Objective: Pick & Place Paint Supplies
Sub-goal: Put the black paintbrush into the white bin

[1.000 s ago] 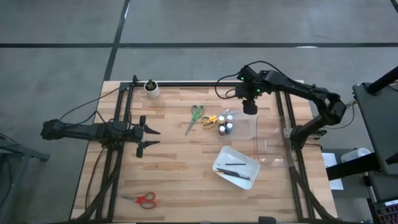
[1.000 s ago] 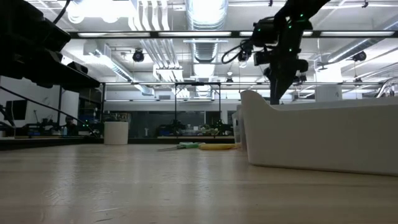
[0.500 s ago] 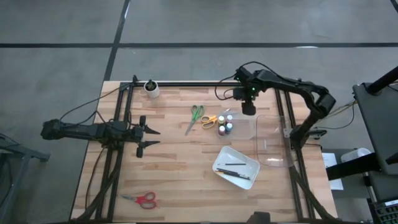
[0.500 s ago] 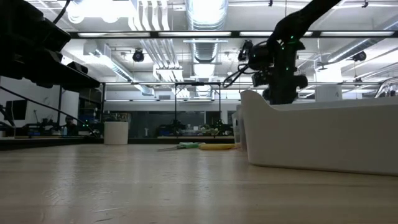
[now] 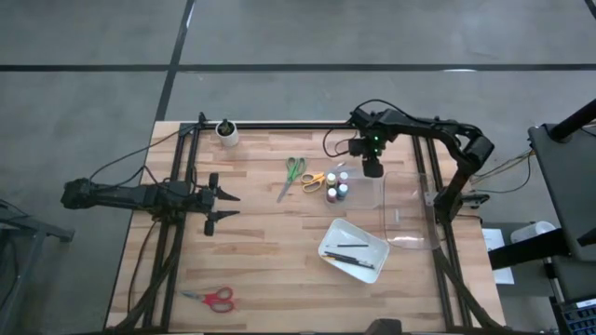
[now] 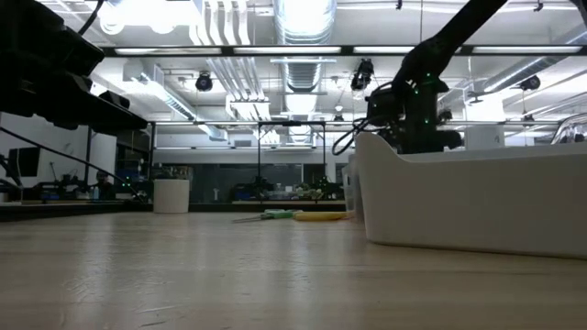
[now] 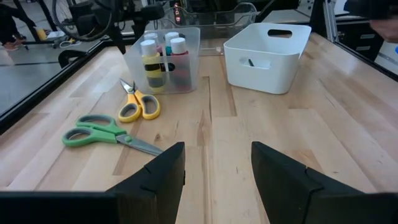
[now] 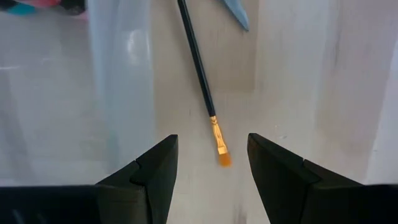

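one thin paintbrush (image 8: 202,74) lies flat below the right gripper (image 8: 208,163), jaws apart and empty. it sits just beside the clear bin's wall (image 8: 121,81), so the fingers could clip that or skid off.

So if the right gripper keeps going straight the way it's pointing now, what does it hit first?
Most likely the thin dark paintbrush with the orange bristle tip, which lies between the open fingers of the right gripper, beside a clear plastic bin; depth is unclear.

Overhead downward, table-level sideways, two wrist close-ups — shared table (image 5: 270,251)

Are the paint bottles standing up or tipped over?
Upright. In the left wrist view the paint bottles stand caps-up inside a small clear container.
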Available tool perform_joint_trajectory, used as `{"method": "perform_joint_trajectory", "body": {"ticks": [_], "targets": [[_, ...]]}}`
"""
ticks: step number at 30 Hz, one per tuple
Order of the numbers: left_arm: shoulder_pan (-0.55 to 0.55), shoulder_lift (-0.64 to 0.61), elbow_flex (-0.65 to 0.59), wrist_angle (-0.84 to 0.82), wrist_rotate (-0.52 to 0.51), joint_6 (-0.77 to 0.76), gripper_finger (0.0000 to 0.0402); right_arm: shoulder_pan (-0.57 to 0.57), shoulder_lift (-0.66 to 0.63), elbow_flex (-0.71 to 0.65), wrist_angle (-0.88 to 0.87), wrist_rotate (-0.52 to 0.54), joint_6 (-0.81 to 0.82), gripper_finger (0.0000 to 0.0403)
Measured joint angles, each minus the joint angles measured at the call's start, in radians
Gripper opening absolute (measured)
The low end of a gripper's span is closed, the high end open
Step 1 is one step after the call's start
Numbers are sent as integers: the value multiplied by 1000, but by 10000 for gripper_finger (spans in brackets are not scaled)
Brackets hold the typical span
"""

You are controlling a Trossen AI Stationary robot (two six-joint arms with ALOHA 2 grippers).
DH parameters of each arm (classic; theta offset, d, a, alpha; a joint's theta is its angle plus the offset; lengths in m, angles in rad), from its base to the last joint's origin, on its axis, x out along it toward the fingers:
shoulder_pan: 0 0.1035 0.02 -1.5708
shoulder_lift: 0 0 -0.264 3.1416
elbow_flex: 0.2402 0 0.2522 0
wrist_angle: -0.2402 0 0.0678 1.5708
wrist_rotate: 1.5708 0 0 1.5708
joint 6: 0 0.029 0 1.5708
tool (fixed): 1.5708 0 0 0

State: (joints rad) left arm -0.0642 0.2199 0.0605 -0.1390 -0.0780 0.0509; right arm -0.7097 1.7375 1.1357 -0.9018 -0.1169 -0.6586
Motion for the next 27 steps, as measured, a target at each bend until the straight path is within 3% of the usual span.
{"method": "perform_joint_trajectory", "body": {"ticks": [14, 27], "targets": [[0, 0, 0, 0, 0, 0, 187, 0, -8, -105, 159, -5, -24, 191], [0, 0, 0, 0, 0, 0, 187, 0, -15, 42, 10, -12, -74, 191]]}}
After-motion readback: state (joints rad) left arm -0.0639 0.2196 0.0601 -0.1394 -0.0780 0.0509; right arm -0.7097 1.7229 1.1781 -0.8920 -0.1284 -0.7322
